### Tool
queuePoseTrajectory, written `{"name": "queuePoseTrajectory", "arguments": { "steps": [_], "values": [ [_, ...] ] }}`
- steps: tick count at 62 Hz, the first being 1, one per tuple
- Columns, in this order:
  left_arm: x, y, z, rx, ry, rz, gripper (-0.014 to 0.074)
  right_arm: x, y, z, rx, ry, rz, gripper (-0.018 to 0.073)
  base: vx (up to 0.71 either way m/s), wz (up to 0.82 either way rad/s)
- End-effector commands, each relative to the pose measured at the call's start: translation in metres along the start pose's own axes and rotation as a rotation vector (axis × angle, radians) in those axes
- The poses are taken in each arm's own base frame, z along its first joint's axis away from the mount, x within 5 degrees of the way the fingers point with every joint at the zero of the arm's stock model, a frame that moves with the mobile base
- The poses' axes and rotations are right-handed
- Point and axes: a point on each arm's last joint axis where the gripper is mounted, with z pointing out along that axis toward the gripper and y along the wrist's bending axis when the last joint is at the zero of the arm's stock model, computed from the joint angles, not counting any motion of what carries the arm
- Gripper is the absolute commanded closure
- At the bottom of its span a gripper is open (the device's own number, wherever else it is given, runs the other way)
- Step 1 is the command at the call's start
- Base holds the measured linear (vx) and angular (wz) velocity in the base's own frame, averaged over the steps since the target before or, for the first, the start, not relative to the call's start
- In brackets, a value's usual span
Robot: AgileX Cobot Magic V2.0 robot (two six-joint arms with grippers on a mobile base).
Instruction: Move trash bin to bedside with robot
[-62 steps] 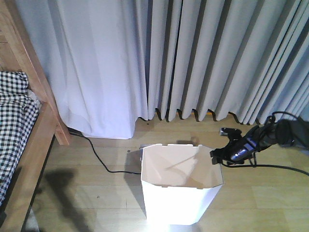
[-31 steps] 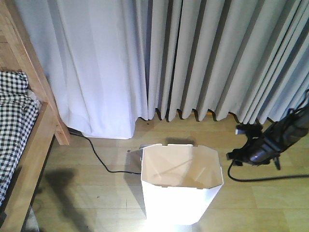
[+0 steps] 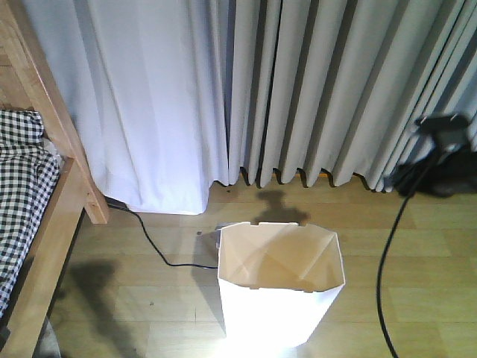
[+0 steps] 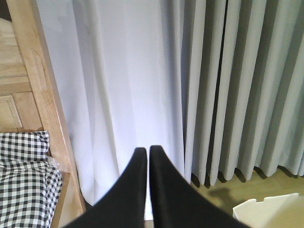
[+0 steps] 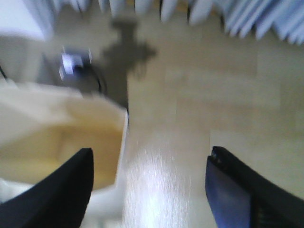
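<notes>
The white trash bin (image 3: 277, 317) stands upright and empty on the wood floor, right of the bed's wooden frame (image 3: 58, 216) and checked bedding (image 3: 22, 179), with a strip of bare floor between them. My right arm (image 3: 441, 160) is a dark blur at the far right, well clear of the bin. In the blurred right wrist view, the right gripper (image 5: 151, 151) is open over bare floor, with the bin (image 5: 61, 137) to its left. The left gripper (image 4: 145, 150) is shut on nothing and faces the curtain. The bed frame (image 4: 40, 99) is to its left and a bin corner (image 4: 271, 211) at lower right.
Grey curtains (image 3: 298, 82) hang to the floor along the back. A black cable (image 3: 153, 246) runs from the bed's corner to a small plug (image 3: 211, 231) behind the bin. The right arm's cable (image 3: 386, 261) dangles to the floor right of the bin.
My right arm has pulled away from the bin's right rim, moving up and to the right. The bin has stayed in place.
</notes>
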Motion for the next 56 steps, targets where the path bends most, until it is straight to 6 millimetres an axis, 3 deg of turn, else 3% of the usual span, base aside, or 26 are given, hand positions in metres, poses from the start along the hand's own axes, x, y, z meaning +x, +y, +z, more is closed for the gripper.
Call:
{"name": "queuePoseTrajectory", "arguments": {
  "steps": [1,12,29,43,56],
  "values": [
    [-0.001,0.000,0.000,0.007,-0.064,-0.004,0.0603,-0.022,0.002,-0.057,0.028,-0.182,-0.006,0.0065,0.00,0.00],
    [-0.001,0.000,0.000,0.007,-0.064,-0.004,0.0603,-0.018,0.014,-0.134,0.045,-0.389,-0.023,0.0065,0.00,0.00],
    [-0.001,0.000,0.000,0.007,-0.064,-0.004,0.0603,0.028,0.035,-0.209,0.031,-0.637,0.035,0.0065,0.00,0.00],
    [-0.001,0.000,0.000,0.007,-0.064,-0.004,0.0603,0.071,0.054,-0.243,0.011,-0.781,-0.025,0.0065,0.00,0.00],
    [-0.001,0.000,0.000,0.007,-0.064,-0.004,0.0603,0.099,0.065,-0.254,0.014,-0.835,-0.115,0.0065,0.00,0.00]
  ]
}}
